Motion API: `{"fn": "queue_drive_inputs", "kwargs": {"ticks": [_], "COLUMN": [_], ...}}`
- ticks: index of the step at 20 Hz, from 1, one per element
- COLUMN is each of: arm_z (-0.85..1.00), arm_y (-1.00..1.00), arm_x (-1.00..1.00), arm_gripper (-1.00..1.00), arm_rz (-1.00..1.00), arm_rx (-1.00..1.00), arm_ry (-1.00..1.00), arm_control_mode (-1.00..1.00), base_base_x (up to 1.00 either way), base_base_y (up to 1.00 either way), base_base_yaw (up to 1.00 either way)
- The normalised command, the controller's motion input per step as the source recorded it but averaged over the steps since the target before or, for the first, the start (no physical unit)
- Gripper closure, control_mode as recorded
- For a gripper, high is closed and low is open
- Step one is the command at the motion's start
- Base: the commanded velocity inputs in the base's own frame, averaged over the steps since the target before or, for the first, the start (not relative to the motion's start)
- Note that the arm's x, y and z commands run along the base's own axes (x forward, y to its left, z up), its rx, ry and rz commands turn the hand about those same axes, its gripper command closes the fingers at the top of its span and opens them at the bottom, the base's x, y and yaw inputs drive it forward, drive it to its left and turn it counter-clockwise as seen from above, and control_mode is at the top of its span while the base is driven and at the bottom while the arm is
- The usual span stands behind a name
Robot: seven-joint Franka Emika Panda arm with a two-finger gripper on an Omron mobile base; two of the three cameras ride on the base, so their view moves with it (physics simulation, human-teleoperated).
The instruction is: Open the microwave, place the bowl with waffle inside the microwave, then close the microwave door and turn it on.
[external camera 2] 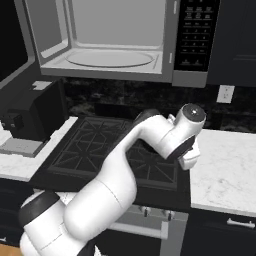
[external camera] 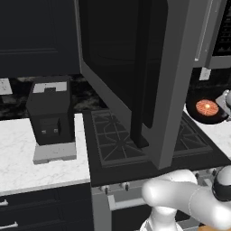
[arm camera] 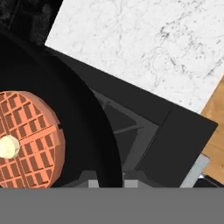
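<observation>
Gripper (external camera: 227, 100) nipped narrow on right rim of bowl with waffle (external camera: 206, 108): prob rigid, light, slick—waffle loose, keep level w/ rim hold.

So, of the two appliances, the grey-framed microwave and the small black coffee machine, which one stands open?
The grey-framed microwave above the stove: its dark-glass door is swung wide, baring the pale cavity. The black coffee machine on the white counter is closed.
</observation>
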Motion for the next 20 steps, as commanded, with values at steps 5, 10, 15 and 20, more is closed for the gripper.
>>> {"fn": "queue_drive_inputs", "kwargs": {"ticks": [5,10,15,20], "arm_z": [0.73,0.81,0.75,0.59], "arm_y": [0.44,0.48,0.57,0.62], "arm_x": [-0.45,-0.39,-0.16,-0.01], "arm_gripper": [1.00,1.00,1.00,1.00], "arm_rz": [0.16,0.12,0.09,0.01], "arm_rx": [0.00,0.00,0.00,0.00], "arm_ry": [-0.26,-0.26,-0.18,-0.06], "arm_control_mode": [-1.00,-1.00,-1.00,-1.00], "base_base_x": [0.00,0.00,0.00,0.00], "base_base_y": [0.00,0.00,0.00,0.00], "base_base_yaw": [0.00,0.00,0.00,0.00]}}
